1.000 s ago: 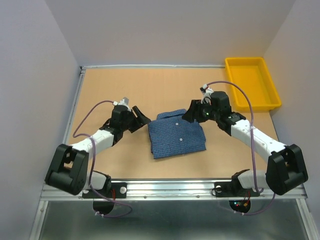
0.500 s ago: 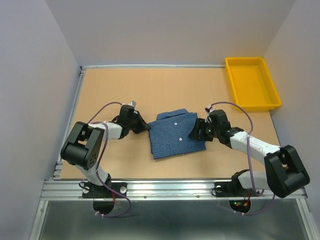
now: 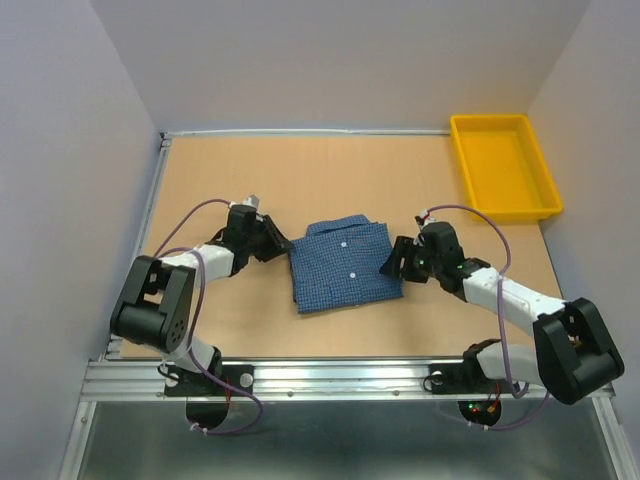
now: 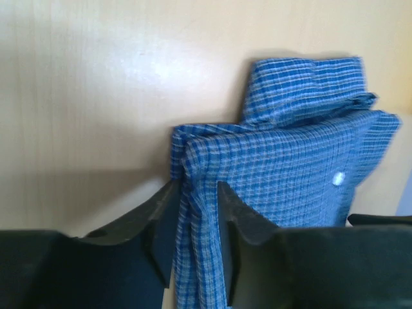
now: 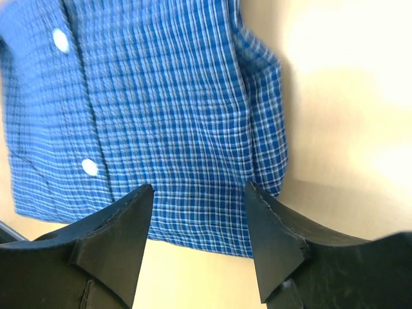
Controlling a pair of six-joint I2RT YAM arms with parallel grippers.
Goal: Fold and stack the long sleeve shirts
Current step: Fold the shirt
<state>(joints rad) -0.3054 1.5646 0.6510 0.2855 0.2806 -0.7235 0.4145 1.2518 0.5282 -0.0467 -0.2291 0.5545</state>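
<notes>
The folded blue check long sleeve shirt (image 3: 342,262) lies flat on the table's middle, buttons up, collar at the far side. My left gripper (image 3: 284,244) is at its left edge. In the left wrist view the left gripper (image 4: 196,196) is partly open, its fingers on either side of a bunched fold of the shirt (image 4: 290,161). My right gripper (image 3: 392,264) is low at the shirt's right edge. In the right wrist view the right gripper (image 5: 199,196) is open, its fingers apart over the shirt's (image 5: 154,109) near right corner, holding nothing.
An empty yellow tray (image 3: 505,170) stands at the back right corner. The wooden tabletop (image 3: 300,170) has grey walls on three sides and a metal rail (image 3: 340,375) along the near edge.
Both grippers have come down to the shirt's side edges. The left gripper has partly closed at the left edge, and the shirt has slid slightly left. The right gripper has followed, still open.
</notes>
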